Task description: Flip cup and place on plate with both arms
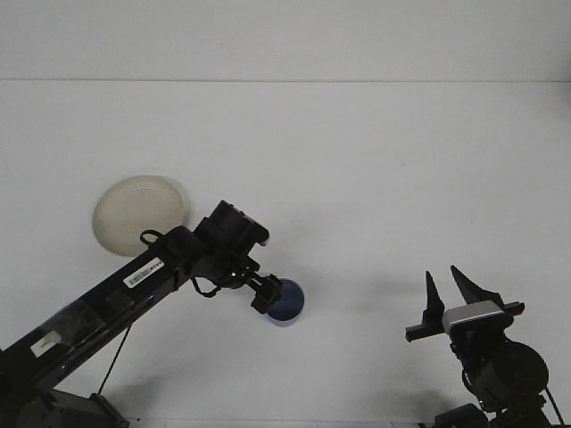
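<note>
My left gripper (265, 295) sits at the blue cup (287, 301) — I cannot tell its spread. The cup looks light, rigid plastic — I'd pinch the rim. My right gripper (449, 287) waits wide.

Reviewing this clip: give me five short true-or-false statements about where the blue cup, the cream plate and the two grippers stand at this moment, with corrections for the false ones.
1. The small blue cup stands on the round cream plate. False: it stands on the white table, apart from the plate.
2. The left gripper is at the cup's left side. True.
3. The right gripper holds the cup. False: it is open and well to the cup's right, holding nothing.
4. The plate lies further back and to the left of the cup. True.
5. The cup lies tipped on its side. False: it stands on the table with its round end facing up.
</note>
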Available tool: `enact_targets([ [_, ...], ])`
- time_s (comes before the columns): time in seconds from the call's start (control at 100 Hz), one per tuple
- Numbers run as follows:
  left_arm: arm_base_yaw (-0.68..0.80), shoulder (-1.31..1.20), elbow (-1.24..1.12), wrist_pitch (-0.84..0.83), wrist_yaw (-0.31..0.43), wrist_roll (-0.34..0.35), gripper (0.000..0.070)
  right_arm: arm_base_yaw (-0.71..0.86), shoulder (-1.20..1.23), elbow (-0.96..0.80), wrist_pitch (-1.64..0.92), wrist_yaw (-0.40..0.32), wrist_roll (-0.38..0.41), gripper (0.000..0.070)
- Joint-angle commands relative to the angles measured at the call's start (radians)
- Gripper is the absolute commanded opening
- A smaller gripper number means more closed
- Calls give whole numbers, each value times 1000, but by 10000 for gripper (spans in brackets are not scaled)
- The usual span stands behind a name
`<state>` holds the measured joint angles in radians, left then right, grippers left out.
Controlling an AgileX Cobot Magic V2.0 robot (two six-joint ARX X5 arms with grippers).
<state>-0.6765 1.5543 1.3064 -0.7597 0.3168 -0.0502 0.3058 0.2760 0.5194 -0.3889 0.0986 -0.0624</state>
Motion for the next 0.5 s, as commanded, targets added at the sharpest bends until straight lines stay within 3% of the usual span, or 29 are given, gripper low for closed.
enact_targets([
  [0.0, -17, 37, 22, 11, -10, -16, 540, 2, 0, 8, 11, -1, 6, 285],
  [0.27, -52, 129, 22, 47, -20, -23, 524, 2, 0, 8, 11, -1, 6, 286],
  [0.36, -61, 149, 22, 58, -24, -24, 400, 2, 0, 8, 11, -1, 6, 286],
  [0.49, -74, 169, 22, 49, -29, -17, 168, 2, 0, 8, 12, -1, 6, 286],
])
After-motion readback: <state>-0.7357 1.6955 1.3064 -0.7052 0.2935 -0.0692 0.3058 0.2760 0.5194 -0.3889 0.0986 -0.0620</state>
